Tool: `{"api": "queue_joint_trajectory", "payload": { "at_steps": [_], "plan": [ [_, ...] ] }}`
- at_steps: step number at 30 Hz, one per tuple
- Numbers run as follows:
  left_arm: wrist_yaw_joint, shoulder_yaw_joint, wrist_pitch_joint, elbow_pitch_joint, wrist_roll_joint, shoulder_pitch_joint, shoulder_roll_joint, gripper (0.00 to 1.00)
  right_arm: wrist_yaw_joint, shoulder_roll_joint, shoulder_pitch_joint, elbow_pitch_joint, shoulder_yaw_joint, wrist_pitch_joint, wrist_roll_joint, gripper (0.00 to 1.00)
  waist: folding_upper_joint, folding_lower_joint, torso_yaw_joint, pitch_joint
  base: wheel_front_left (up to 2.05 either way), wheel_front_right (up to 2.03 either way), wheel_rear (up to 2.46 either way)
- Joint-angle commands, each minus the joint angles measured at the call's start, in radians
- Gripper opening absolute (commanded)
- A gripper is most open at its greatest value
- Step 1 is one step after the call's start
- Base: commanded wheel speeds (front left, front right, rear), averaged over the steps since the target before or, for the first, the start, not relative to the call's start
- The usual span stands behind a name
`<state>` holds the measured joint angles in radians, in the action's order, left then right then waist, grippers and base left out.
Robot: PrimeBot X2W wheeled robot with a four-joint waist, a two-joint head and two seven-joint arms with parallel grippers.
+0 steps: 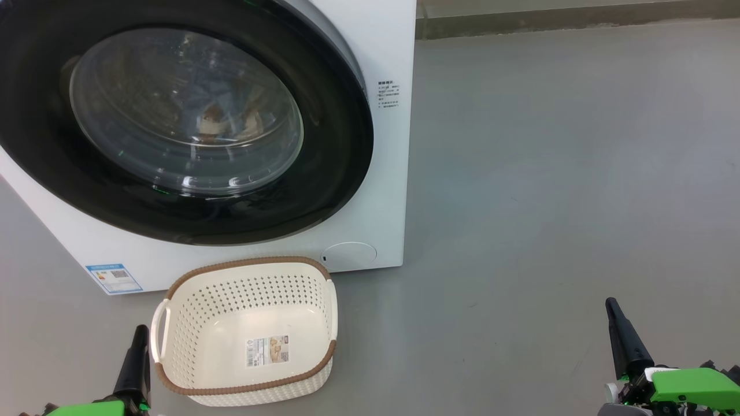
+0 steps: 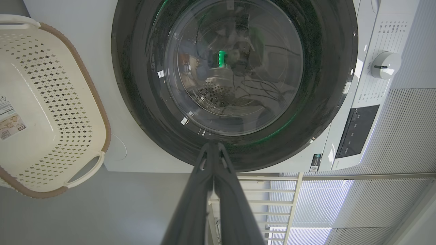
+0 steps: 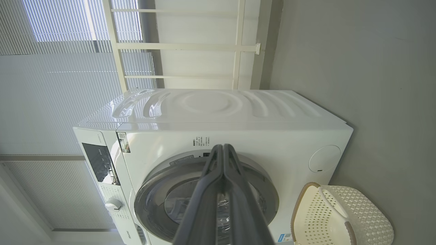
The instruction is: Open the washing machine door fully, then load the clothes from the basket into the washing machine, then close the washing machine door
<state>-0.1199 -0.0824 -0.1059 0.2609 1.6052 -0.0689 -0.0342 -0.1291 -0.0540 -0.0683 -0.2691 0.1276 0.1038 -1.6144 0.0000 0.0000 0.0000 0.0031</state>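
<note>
Now, your left gripper (image 1: 140,330) and right gripper (image 1: 611,303) pinched shut, empty: check the black-rimmed glass door (image 1: 144,86) sits flush on the white boxy washing machine (image 1: 387,173); blue bear-print clothes (image 1: 219,124) inside it, cream perforated basket (image 1: 248,261) before it.

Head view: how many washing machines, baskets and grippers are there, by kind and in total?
washing machine: 1
cream basket: 1
grippers: 2, left gripper and right gripper
Total: 4
</note>
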Motion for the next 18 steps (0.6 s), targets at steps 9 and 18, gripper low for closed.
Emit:
{"api": "queue_joint_trajectory", "payload": {
  "at_steps": [9,18],
  "plan": [
    [-0.011,-0.032,-0.007,-0.016,0.003,-0.039,-0.016,0.0,-0.002,-0.001,-0.039,0.025,-0.019,0.005,0.001,0.0,0.0,0.0,0.0,0.0,0.0,0.0,0.0],
    [-0.011,-0.032,-0.007,-0.016,0.003,-0.039,-0.016,0.0,-0.002,0.0,-0.039,0.025,-0.019,0.006,0.002,0.0,0.0,0.0,0.0,0.0,0.0,0.0,0.0]
  ]
}}
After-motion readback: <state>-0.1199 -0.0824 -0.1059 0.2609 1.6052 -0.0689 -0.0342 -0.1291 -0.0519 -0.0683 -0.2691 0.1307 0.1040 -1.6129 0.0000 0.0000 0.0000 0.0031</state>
